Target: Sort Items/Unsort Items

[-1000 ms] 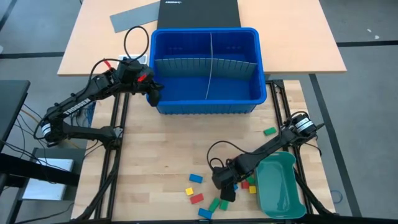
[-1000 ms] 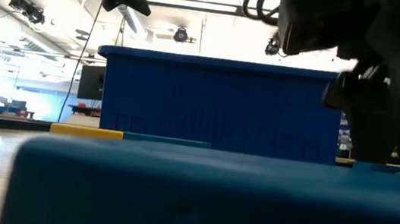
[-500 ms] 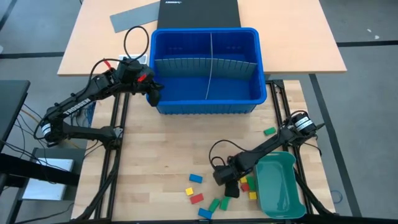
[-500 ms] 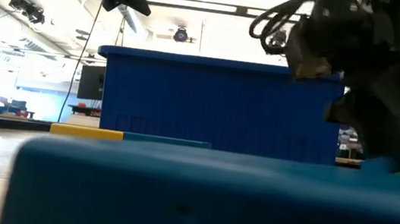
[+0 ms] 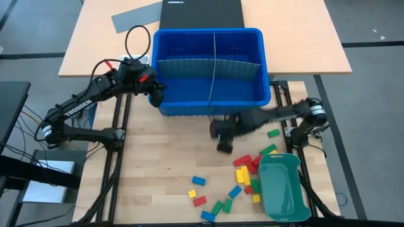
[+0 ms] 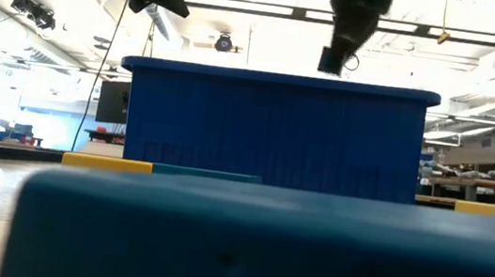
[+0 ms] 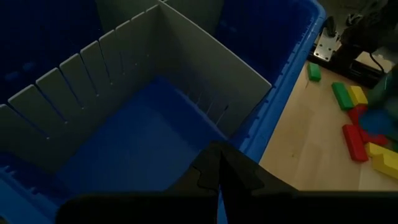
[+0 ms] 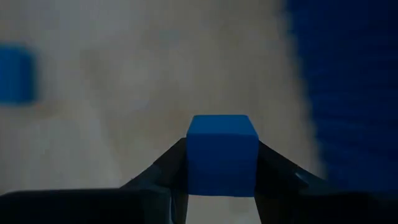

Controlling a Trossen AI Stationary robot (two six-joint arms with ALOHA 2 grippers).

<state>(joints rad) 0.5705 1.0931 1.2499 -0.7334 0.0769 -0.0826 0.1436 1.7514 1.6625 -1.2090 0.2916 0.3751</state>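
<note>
While my right arm is raised in front of the blue bin's (image 5: pixel 208 104) front wall, its right gripper (image 5: pixel 224 135) clamps a blue block (image 8: pixel 222 154); my left gripper (image 5: pixel 155 94), shut and empty, hovers at the bin's left corner.

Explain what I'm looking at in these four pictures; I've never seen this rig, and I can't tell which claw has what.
Two dark robot arms work at a wooden table. The overhead picture shows it all: a blue bin with grey dividers, a teal tray, and loose toy blocks in red, yellow, green and blue. The table-level picture looks across at the bin's wall. The other two come from cameras on the wrists. The right claw, in front of the bin's near wall, is shut on a blue block. The left claw waits shut at the bin's left corner, holding nothing that shows.
</note>
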